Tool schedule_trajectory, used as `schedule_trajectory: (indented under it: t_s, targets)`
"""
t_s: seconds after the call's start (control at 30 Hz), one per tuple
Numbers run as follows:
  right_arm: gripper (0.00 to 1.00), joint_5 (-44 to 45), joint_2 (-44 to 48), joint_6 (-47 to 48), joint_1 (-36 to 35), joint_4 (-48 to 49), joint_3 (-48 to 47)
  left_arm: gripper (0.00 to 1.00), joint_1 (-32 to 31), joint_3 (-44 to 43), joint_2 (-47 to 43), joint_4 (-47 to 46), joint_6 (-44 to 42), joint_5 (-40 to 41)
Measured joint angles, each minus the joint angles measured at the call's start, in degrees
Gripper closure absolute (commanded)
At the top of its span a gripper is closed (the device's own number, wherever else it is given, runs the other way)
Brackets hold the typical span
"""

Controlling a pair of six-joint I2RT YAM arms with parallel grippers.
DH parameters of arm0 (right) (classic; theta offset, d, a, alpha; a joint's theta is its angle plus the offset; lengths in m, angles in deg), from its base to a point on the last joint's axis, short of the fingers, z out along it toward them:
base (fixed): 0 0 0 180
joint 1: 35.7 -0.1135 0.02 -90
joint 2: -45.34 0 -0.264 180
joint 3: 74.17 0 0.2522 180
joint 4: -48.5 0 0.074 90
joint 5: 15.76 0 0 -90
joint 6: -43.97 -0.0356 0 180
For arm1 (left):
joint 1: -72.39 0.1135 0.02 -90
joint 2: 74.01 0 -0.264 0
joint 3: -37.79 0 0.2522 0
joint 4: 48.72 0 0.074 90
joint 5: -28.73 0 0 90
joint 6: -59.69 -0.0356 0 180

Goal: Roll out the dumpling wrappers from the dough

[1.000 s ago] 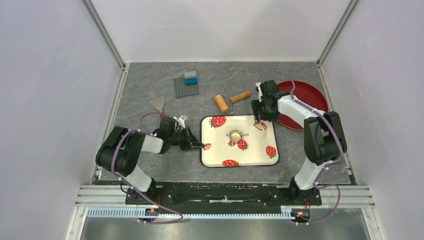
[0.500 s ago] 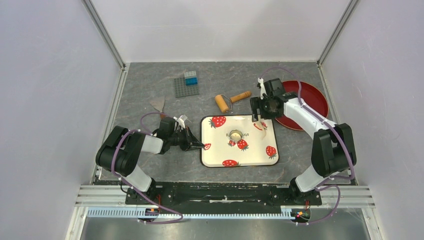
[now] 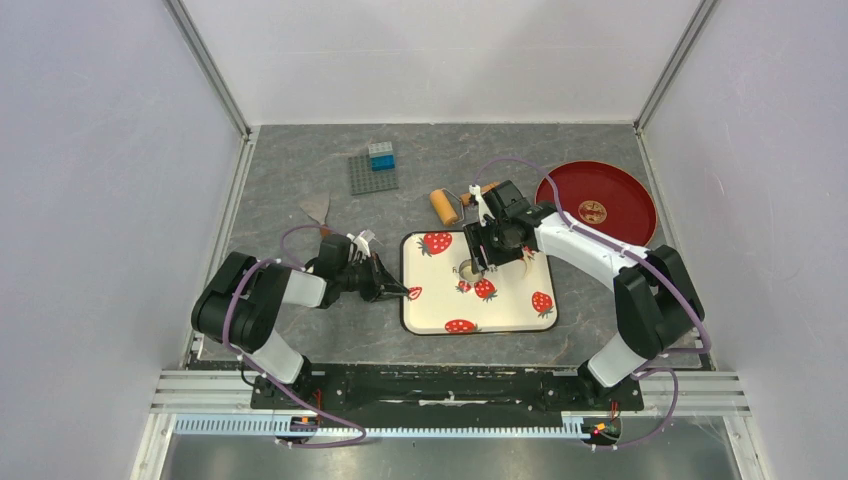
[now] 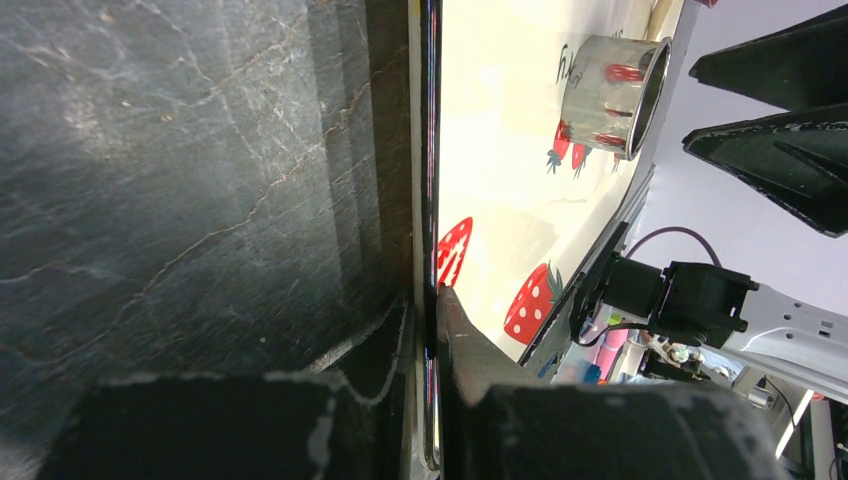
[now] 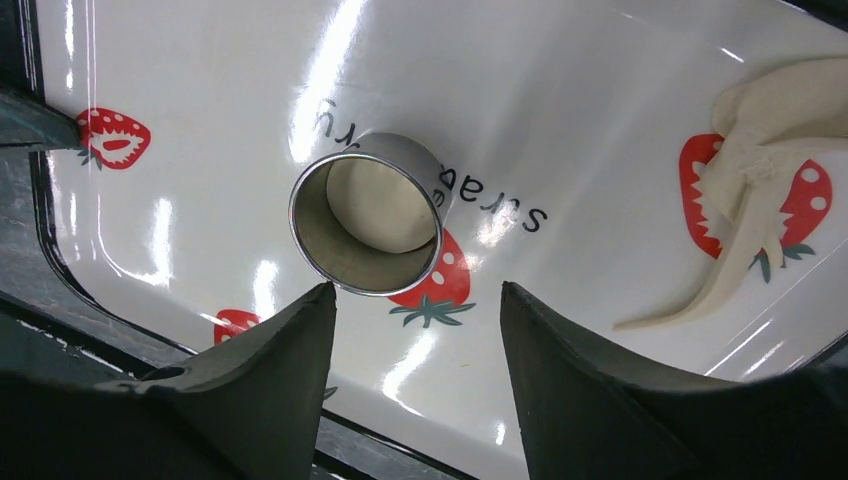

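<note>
right claw (image 5: 418, 292) spread apart over the ring cutter (image 5: 412, 160), wrapper (image 5: 382, 205) sitting inside it; leftover dough (image 5: 765, 150) lies apart on the tray (image 5: 600, 110). left claw (image 4: 428, 300) clamped on the tray rim. risk: an off-centre pinch tips the cutter, and the wrapper sticks inside and tears.

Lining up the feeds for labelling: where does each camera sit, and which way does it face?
Top external: overhead, behind the robot, looking down on the table; left arm and right arm show.
Left wrist: low, looking along the rim of the tray that the left gripper clamps; its fingers show.
Right wrist: above, looking down into the ring cutter; the open right gripper shows.
Shared by all: tray, ring cutter.
</note>
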Motion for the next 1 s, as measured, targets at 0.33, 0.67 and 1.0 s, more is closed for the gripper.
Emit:
schedule_trajectory:
  t_s: [0.33,0.67,1.0]
  targets:
    - [0.53,1.22,-3.41,-0.98,-0.63,0.44,0.0,0.98,0.0,0.0,0.0,0.0,0.0,0.0]
    - [0.79,1.11,-6.38,-1.49,-0.63,1.81,-0.02,0.98,0.0,0.0,0.0,0.0,0.0,0.0]
    - [0.99,0.83,-6.38,-1.95,-0.68,1.75,-1.36,0.98,0.0,0.0,0.0,-0.02,0.0,0.0]
